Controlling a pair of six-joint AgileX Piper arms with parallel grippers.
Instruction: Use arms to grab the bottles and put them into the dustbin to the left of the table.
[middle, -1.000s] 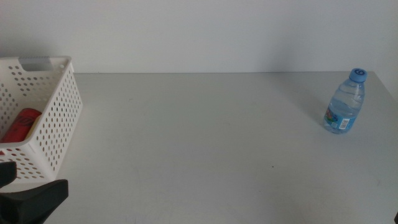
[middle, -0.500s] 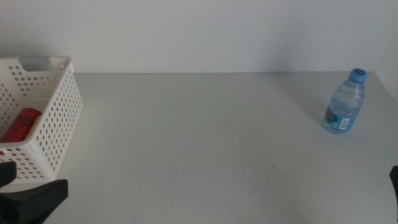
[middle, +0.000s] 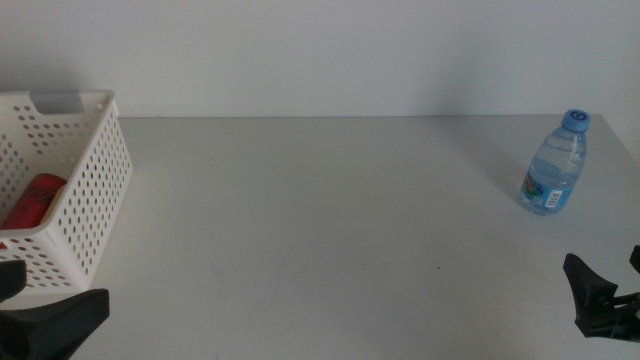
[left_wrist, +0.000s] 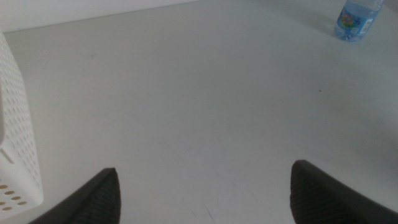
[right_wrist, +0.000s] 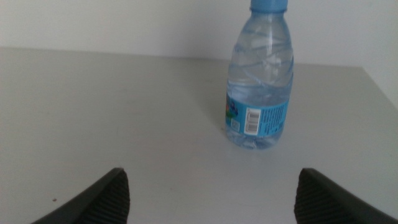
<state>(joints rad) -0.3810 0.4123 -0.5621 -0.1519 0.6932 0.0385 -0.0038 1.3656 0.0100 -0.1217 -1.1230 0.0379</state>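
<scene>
A small clear water bottle (middle: 554, 166) with a blue cap stands upright at the far right of the table (middle: 320, 220). My right gripper (middle: 610, 280) is at the bottom right corner, open, short of the bottle and apart from it. In the right wrist view the bottle (right_wrist: 260, 81) stands ahead between the spread jaws of that gripper (right_wrist: 211, 196). The white perforated dustbin (middle: 95, 190) sits at the left, with a red can (middle: 35, 198) lying inside. My left gripper (middle: 38, 300) waits open at the bottom left, next to the dustbin (left_wrist: 15, 143).
The left wrist view shows the left gripper (left_wrist: 205, 190) over bare tabletop, with the water bottle (left_wrist: 357, 15) far off. A pale wall rises behind the table's back edge.
My right gripper has come into the middle view at the bottom right corner, moving toward the water bottle. The left gripper, dustbin and bottle have not moved.
</scene>
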